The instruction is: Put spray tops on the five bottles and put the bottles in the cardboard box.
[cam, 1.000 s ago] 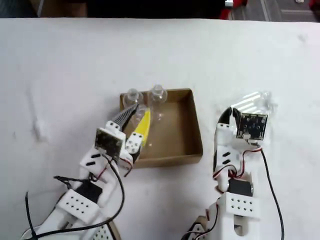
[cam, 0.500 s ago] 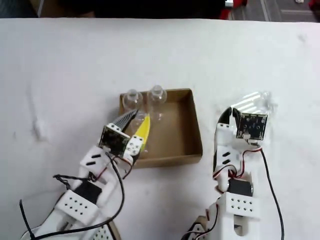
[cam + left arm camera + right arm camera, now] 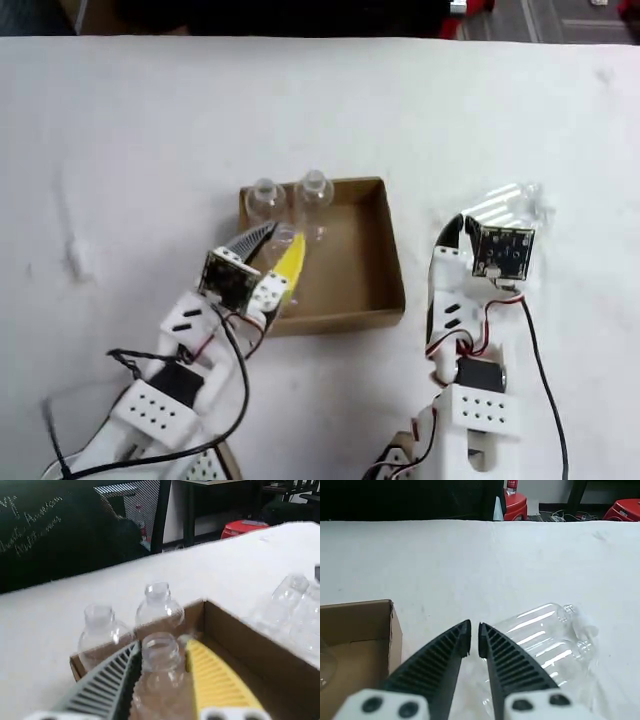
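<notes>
**Left claw grips a clear bottle over the cardboard box**

High view: the left gripper (image 3: pixel 283 240) sits over the near-left part of the cardboard box (image 3: pixel 392 250). Its grey and yellow fingers are clamped on a clear bottle (image 3: pixel 285 237). Two upright bottles (image 3: pixel 265 197) stand at the box's far-left corner. The right gripper (image 3: pixel 456 222) sits right of the box, beside lying bottles (image 3: pixel 510 203) on the white table (image 3: pixel 150 130).

Left wrist view: the clear bottle stands upright between the fingers. The two upright bottles seem to stand just inside the far wall. Pale handwriting on a dark board (image 3: pixel 45 520) is too faint to read.

Right wrist view: the right gripper's fingers nearly touch and hold nothing, with the lying bottles just beyond.
</notes>
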Controlling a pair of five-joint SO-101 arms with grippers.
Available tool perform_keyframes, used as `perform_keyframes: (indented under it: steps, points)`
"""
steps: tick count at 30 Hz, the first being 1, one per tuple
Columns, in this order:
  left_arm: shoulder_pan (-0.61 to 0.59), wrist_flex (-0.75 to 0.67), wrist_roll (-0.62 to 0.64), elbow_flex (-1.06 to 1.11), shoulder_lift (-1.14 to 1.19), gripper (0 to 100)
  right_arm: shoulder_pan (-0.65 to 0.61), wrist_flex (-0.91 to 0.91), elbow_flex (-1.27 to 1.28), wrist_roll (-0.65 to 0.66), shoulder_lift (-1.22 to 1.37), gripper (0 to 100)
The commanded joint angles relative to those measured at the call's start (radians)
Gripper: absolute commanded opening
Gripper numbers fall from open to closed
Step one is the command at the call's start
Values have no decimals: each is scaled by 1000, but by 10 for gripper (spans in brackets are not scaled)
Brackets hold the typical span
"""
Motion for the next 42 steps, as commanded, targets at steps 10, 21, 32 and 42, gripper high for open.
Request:
perform_keyframes:
  steps: [10,21,32,42]
  points:
    - [-10,2,72,-2,-4,297,-8,-24,-5,11,2,22]
    - [-10,-6,72,-18,-5,297,-8,-24,-5,11,2,22]
    - [-10,15,74,-68,-4,297,-10,-24,-5,11,2,22]
    - [-13,51,74,-89,-21,297,-61,-71,28,100,2,22]
